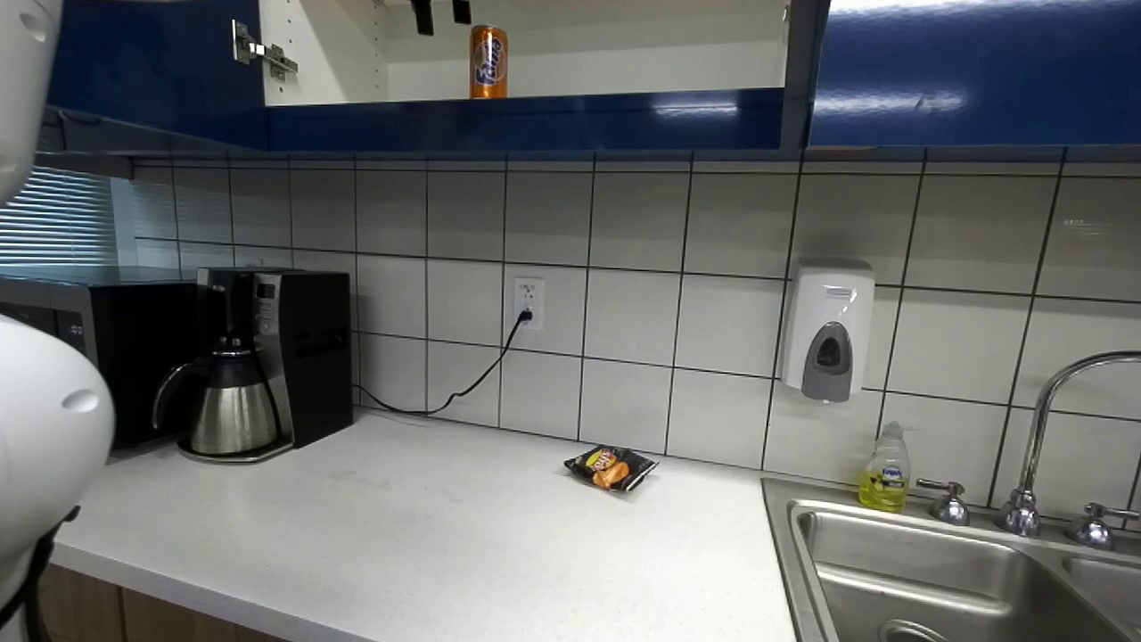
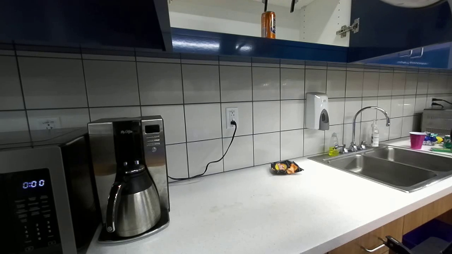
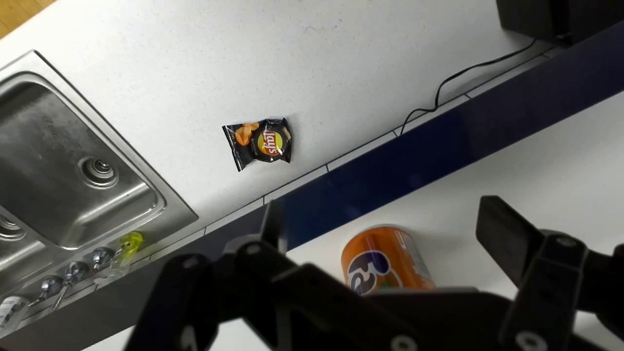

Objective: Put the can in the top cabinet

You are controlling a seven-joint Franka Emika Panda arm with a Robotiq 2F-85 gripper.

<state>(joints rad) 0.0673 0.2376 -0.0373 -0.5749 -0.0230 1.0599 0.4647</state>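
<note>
The orange can (image 1: 488,62) stands upright on the white shelf of the open top cabinet (image 1: 526,125), close behind its glossy blue front rail. The can (image 2: 268,25) and the cabinet (image 2: 257,45) also show in an exterior view. My gripper (image 1: 443,13) is at the top edge of both exterior views, with only its dark fingertips (image 2: 279,5) visible there, above the can's level. In the wrist view my gripper (image 3: 382,222) is open, its fingers wide apart. The can (image 3: 385,258) lies between them in the picture, touched by neither; the gripper body hides part of it.
An open blue door (image 1: 160,71) hangs beside the cabinet opening. Below, a black chip bag (image 1: 611,468) lies on the white counter (image 1: 428,535). A coffee maker (image 1: 307,357), microwave (image 2: 39,197), soap dispenser (image 1: 829,330) and steel sink (image 1: 780,535) are around it.
</note>
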